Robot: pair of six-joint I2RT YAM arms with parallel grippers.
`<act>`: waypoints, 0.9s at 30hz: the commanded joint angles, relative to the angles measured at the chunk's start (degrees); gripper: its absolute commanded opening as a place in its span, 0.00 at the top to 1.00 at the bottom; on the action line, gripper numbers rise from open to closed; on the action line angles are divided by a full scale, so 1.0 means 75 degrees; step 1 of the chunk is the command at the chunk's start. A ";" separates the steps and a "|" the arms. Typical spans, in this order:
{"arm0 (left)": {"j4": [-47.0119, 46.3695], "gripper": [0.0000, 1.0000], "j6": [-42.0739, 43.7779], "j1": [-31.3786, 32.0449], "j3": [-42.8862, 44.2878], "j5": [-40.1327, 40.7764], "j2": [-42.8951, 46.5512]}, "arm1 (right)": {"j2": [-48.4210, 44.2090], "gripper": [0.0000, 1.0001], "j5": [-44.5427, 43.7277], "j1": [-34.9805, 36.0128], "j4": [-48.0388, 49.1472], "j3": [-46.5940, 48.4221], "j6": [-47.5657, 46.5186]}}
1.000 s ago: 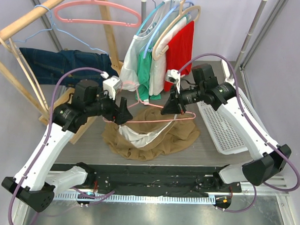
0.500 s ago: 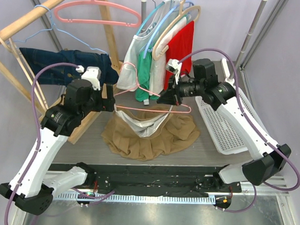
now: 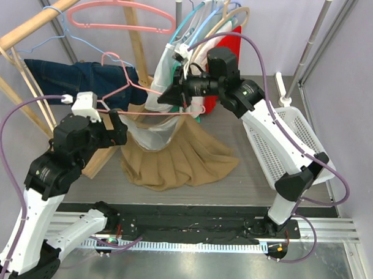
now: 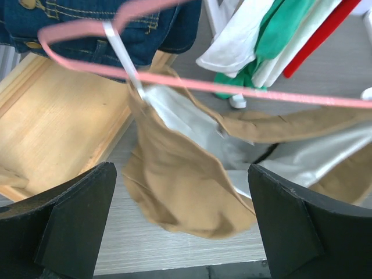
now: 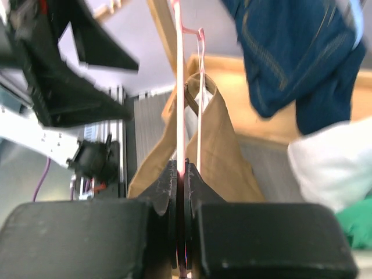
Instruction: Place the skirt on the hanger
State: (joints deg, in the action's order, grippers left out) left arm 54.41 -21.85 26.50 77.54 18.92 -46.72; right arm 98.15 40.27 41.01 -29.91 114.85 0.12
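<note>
Right fingers (image 5: pixel 165 186) are clamped together on the bar of the pink hanger (image 3: pixel 152 112), which is held raised above the worktop (image 3: pixel 252 178). Left fingers (image 4: pixel 81 215) are spread wide apart and empty, near the hanger's left end. The tan skirt (image 3: pixel 173 157) hangs from the hanger by its waistband, its hem pooled on the worktop.

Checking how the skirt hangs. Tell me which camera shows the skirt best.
Top external: the whole tan skirt shows, waist to hem. Left wrist shows much of it under the hanger, from open waist to hem; right wrist shows just a narrow edge-on strip.
</note>
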 commanded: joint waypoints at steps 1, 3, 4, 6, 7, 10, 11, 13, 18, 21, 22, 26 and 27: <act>-0.0200 0.00 -0.0216 0.0029 0.0126 -0.0201 0.0358 | 0.0365 0.99 -0.0131 0.0074 0.1140 0.1851 0.0476; -0.0387 0.00 -0.0274 0.0029 0.0150 -0.0400 0.0486 | 0.0472 0.99 -0.0119 0.0086 0.1164 0.2089 0.0570; -0.0504 0.00 -0.0333 0.0029 0.0138 -0.0471 0.0545 | 0.0484 0.99 -0.0108 0.0098 0.1176 0.2078 0.0628; -0.1089 0.00 -0.0520 0.0029 -0.0025 -0.0750 0.0674 | 0.0449 0.99 -0.0108 0.0179 0.1234 0.1868 0.0699; -0.1323 0.00 -0.0590 0.0029 -0.0107 -0.0822 0.0849 | 0.0391 0.99 -0.0143 0.0226 0.1257 0.1530 0.0722; -0.2576 0.00 -0.1267 0.0029 -0.0622 -0.0823 0.1212 | 0.0145 0.99 -0.0388 0.0402 0.1491 0.0618 0.0792; -0.2858 0.00 -0.1445 0.0029 -0.0983 -0.0788 0.1283 | 0.0016 0.99 -0.0459 0.0472 0.1550 0.0427 0.0827; -0.3539 0.00 -0.1889 0.0029 -0.1232 -0.0706 0.1284 | -0.0102 0.99 -0.0797 0.0660 0.1714 -0.0099 0.0909; -0.4219 0.03 -0.2419 0.0029 -0.1549 -0.0717 0.0968 | -0.0511 0.99 -0.1139 0.0965 0.2416 -0.1026 0.1237; -0.4676 0.04 -0.2595 0.0029 -0.1771 -0.0811 0.0862 | -0.0582 0.99 -0.1244 0.1059 0.2686 -0.1379 0.1472; -0.4828 0.04 -0.2572 0.0029 -0.1876 -0.0858 0.0816 | -0.0629 0.99 -0.1256 0.1082 0.2757 -0.1495 0.1542; -0.4794 0.05 -0.2548 0.0029 -0.1831 -0.0893 0.0546 | -0.0723 0.99 -0.1140 0.1106 0.3050 -0.1719 0.1706; -0.4771 0.07 -0.2560 0.0029 -0.1831 -0.0882 0.0476 | -0.0735 0.99 -0.1127 0.1106 0.3097 -0.1731 0.1718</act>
State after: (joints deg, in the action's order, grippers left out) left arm 23.83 -39.99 26.52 63.53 12.93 -41.98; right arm 98.08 32.10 49.28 -15.79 101.78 10.76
